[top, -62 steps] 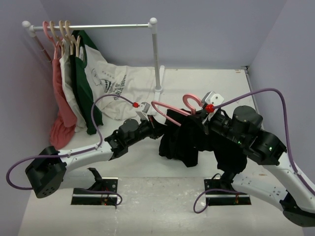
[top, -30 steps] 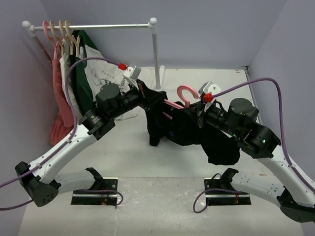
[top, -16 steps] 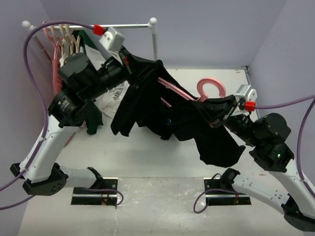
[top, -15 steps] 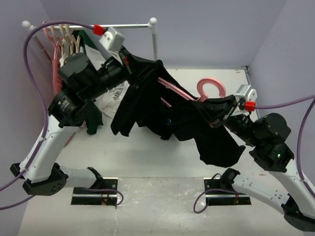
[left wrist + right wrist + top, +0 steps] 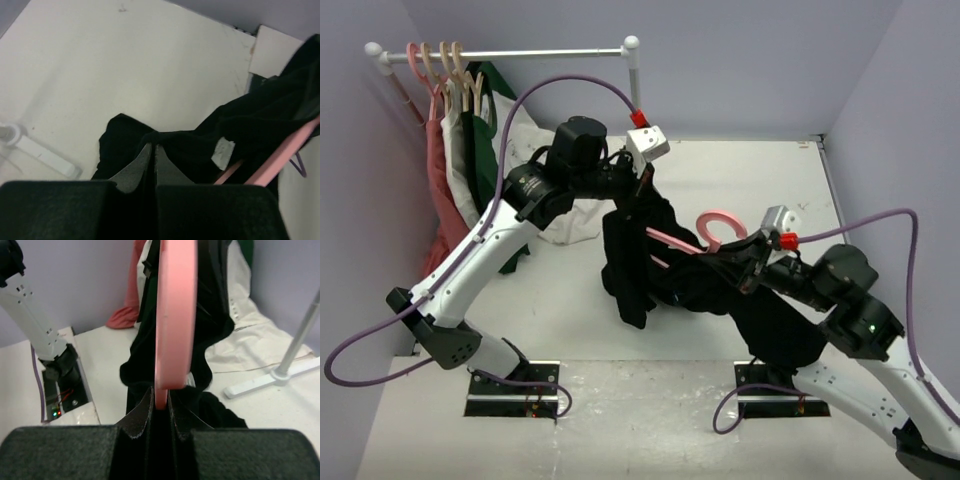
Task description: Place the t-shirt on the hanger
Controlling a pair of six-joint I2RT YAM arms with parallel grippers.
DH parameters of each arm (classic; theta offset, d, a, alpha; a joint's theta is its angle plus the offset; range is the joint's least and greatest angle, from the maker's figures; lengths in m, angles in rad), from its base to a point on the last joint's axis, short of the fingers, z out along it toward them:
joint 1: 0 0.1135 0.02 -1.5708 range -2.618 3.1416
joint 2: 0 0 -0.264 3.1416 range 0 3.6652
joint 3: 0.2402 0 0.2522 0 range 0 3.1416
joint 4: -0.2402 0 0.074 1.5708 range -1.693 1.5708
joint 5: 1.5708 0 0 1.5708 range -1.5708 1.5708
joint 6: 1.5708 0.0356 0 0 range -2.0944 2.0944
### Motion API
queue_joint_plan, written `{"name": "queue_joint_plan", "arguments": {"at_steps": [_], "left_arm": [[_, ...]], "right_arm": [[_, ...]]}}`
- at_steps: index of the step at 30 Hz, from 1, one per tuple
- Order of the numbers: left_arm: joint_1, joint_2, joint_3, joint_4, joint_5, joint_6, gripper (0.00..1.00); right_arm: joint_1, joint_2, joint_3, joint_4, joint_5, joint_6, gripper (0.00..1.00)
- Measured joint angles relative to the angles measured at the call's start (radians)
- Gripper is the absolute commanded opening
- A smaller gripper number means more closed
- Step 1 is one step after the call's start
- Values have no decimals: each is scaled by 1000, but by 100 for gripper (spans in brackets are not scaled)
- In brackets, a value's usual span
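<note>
Fingers of the left gripper (image 5: 640,192) pinch shut on the black cloth t-shirt (image 5: 638,262) mid-table; the right gripper (image 5: 745,262) clamps the slim pink plastic hanger (image 5: 722,214) — white tabletop (image 5: 750,165) lies open far and right.

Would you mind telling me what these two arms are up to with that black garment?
The two arms are fitting a black t-shirt onto a pink hanger. The left tool is shut on a fold of the shirt, holding it up, while the right tool is shut on the hanger beside its hook. The hanger is partly tucked into the bunched cloth, which does not yet sit squarely on it.
</note>
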Motion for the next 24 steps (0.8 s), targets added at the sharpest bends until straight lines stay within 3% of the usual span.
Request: {"name": "queue_joint_plan", "arguments": {"at_steps": [6,10,11,12,13,14,15,16,20,24], "left_arm": [[0,-1,-1,26,276,43,0],[0,-13,-38,95,398,37,0],[0,-15,-45,110,410,33,6],[0,-16,-48,122,410,28,21],[-1,-17,-50,131,401,21,46],[-1,-18,-50,137,377,10,74],[-2,-21,-50,143,325,1,96],[-2,-26,-50,149,267,-9,100],[-2,-68,-56,164,-36,-72,100],[-2,-207,-121,229,-362,-133,100]], "right_arm": [[-3,117,-30,60,-143,9,0],[-9,129,-57,126,-160,34,0],[-14,127,-69,158,-155,44,0],[-20,120,-88,194,-149,55,0],[-26,109,-113,227,-142,65,0],[-33,93,-143,263,-133,76,0],[-43,70,-174,287,-123,88,0],[-53,48,-204,306,-110,101,0],[-71,-11,-261,342,-33,140,0],[-76,-39,-273,364,76,173,0]]}}
